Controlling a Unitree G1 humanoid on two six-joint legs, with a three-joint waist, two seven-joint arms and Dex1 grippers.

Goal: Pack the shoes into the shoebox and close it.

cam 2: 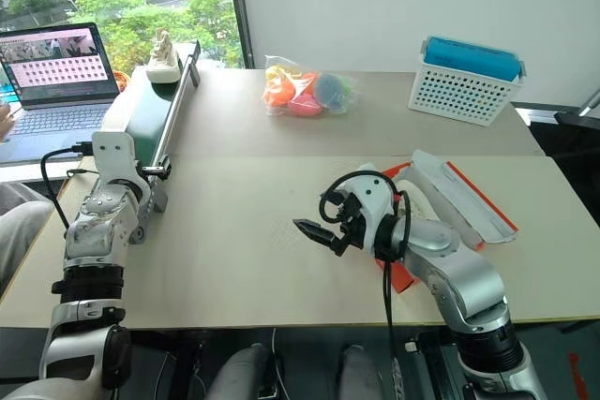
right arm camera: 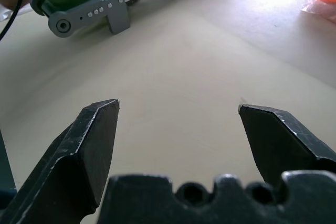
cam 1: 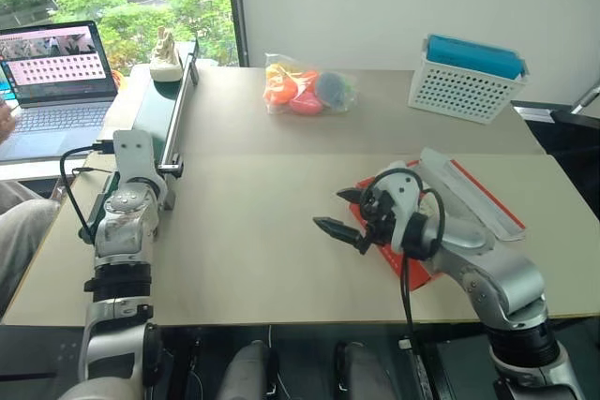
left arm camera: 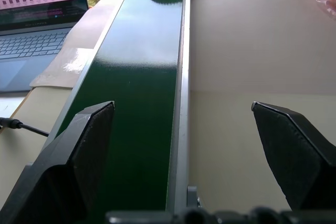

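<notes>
- The right claw (cam 1: pixel 339 215) hovers over the middle of the beige surface (cam 1: pixel 253 259) with its two black fingers spread wide and nothing between them; in its wrist view the tapered, matte black fingers (right arm camera: pixel 94 145) frame bare tabletop.
- The shoebox (cam 1: pixel 469 196) lies just behind and beside that claw's arm, towards the right part of the near edge of the surface; it is orange-red cardboard, flat-sided and rectangular, with a pale white lining or lid panel lying across it at a slant (the arm covers much of it, so I cannot tell how far the lid is open).
- One cream-white shoe (cam 1: pixel 166 58) sits at the far left of the surface on the far end of a narrow conveyor (cam 1: pixel 159 110), well apart from both claws; its rounded shape is plain, its holes too small to make out.
- The left claw (left arm camera: pixel 181 156) is held wide open and empty at the near end of the conveyor, whose belt is glossy dark green with a slim metal rail along its side.
- At the far edge lie a crinkled clear bag of bright toys (cam 1: pixel 307 88) and a white lattice plastic basket (cam 1: pixel 462 91) with a blue top.
- A laptop (cam 1: pixel 56 81) stands open beyond the left edge.
</notes>
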